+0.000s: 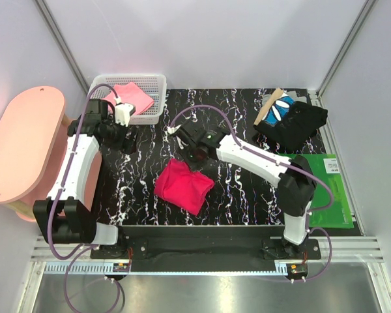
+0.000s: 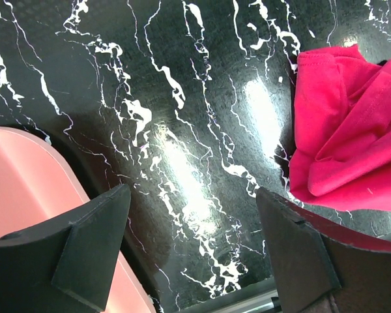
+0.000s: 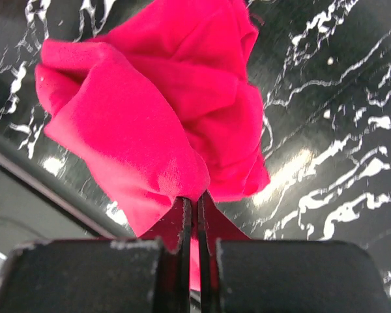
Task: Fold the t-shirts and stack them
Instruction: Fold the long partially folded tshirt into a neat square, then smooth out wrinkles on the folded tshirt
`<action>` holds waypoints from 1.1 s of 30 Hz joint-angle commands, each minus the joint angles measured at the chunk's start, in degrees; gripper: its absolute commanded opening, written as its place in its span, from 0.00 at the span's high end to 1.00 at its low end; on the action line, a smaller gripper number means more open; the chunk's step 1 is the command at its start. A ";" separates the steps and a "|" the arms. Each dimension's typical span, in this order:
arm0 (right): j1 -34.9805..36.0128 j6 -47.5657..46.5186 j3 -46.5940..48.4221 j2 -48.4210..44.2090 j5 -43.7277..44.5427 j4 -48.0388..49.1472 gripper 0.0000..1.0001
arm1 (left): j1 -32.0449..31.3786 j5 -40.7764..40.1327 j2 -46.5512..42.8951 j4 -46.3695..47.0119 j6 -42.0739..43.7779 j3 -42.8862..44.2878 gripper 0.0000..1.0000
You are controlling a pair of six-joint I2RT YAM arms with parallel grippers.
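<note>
I see folded shirts piled at the far right, among them a black cloth t-shirt [image 1: 303, 124] and a blue t-shirt with white marks [image 1: 281, 107]. A folded pale pink t-shirt [image 1: 133, 98] sits in the white plastic mesh basket [image 1: 158, 83], far left. The crumpled crimson-red t-shirt [image 1: 182, 186] lies in the middle, not yet folded. My right gripper [image 3: 194, 212] is clamped on its far edge; the left gripper [image 2: 192, 225], fingers apart, hovers near its left side.

My right claw [image 3: 191, 214] pinches a fold of the bunched crimson t-shirt [image 3: 156, 104], which hangs over the black, white-veined tabletop [image 3: 332, 130].
</note>
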 commanded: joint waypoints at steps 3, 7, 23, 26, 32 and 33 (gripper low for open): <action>-3.55 -3.26 3.18 7.59 -4.18 5.30 1.00 | -0.09 2.61 1.35 0.54 0.23 2.50 0.18; -5.13 -4.31 5.81 11.73 -5.76 5.30 0.98 | -0.62 2.97 1.35 0.02 0.67 1.88 0.18; -7.85 4.98 21.03 6.94 8.95 -2.08 0.00 | -2.12 2.00 -1.90 -0.95 2.69 -0.31 0.17; -10.23 12.28 13.67 0.35 -13.44 3.26 0.00 | -2.12 2.35 -3.04 -1.39 2.69 -0.84 0.17; -12.60 24.76 -10.77 -3.11 -34.57 20.49 0.01 | -1.94 3.41 -3.48 -1.39 1.90 -1.02 0.17; -12.95 27.82 -15.40 -2.94 -36.76 25.55 0.01 | -1.94 3.32 -3.31 -1.39 1.90 -1.10 0.17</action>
